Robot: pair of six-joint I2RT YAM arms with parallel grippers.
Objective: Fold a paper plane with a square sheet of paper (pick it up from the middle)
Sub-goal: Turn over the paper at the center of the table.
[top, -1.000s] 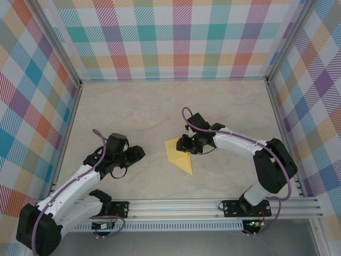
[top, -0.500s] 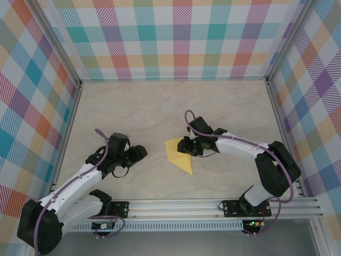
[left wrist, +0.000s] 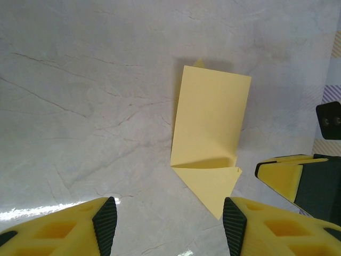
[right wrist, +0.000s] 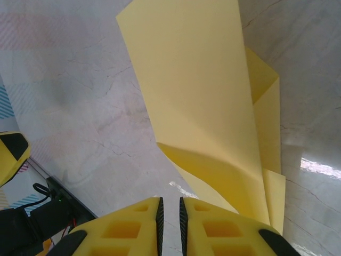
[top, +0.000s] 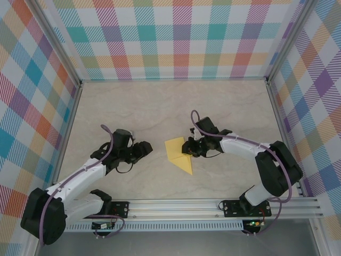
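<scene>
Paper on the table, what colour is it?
The paper is plain yellow, with no pattern. The left wrist view shows it best.

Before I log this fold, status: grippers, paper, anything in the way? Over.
Left gripper open, empty. Right gripper nearly shut at edge of the square sheet of paper, grip unclear. Sheet part-folded; bare table between it and left gripper.

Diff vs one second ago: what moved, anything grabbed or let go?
Left gripper moved right, toward the yellow paper, jaws open. Right gripper closed almost shut at the paper's right edge, its arm shifting slightly right; whether it pinches the paper is unclear. The paper stayed where it was on the table.
</scene>
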